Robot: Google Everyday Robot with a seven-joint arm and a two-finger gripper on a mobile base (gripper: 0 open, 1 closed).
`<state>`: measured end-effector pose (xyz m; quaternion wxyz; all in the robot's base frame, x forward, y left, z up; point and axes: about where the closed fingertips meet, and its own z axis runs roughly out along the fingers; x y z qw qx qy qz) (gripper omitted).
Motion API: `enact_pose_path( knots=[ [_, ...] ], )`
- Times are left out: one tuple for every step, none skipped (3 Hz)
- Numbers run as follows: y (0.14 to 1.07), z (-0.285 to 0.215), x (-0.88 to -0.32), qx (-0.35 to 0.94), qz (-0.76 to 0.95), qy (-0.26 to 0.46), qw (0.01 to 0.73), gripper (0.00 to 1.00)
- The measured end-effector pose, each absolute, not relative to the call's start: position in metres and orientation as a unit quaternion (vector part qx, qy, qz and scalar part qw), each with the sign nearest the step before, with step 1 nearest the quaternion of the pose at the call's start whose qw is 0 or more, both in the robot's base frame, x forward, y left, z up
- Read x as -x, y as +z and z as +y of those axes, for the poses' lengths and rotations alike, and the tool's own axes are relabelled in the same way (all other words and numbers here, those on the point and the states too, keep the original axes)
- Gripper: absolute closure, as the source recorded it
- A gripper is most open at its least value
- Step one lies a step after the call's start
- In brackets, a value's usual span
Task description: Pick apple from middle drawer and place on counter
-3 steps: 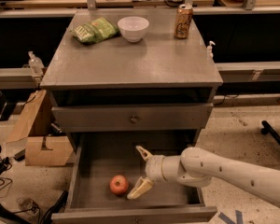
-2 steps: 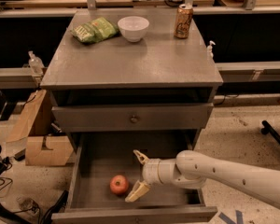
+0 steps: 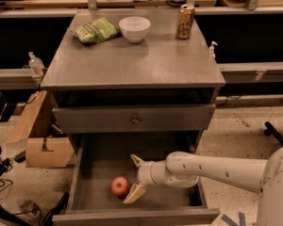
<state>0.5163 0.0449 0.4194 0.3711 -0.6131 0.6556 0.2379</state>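
Note:
The apple (image 3: 120,186), small and red-orange, lies on the floor of the open middle drawer (image 3: 96,166), left of centre near the front. My gripper (image 3: 135,178) reaches into the drawer from the right on a white arm (image 3: 212,168). It is open, with one tan finger (image 3: 136,160) above and one (image 3: 134,194) below, just right of the apple and almost touching it. The counter (image 3: 132,60) is the grey cabinet top above.
On the counter stand a green chip bag (image 3: 95,30), a white bowl (image 3: 134,28) and a soda can (image 3: 185,21). A closed drawer front with a knob (image 3: 135,120) sits above the open drawer. Cardboard boxes (image 3: 35,135) lie on the floor at left.
My gripper has moved left inside the drawer, closer to the apple. The apple has not moved.

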Motion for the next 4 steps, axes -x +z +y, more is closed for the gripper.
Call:
enact_pose_path(
  knots=[
    [0.404,0.053,-0.518,0.618,0.656,0.236,0.363,0.00],
    [0.385,0.065,-0.515,0.625,0.653,0.244,0.351,0.00],
    [0.371,0.079,-0.510,0.633,0.647,0.255,0.340,0.16],
    [0.364,0.088,-0.507,0.639,0.642,0.262,0.334,0.40]
  ],
)
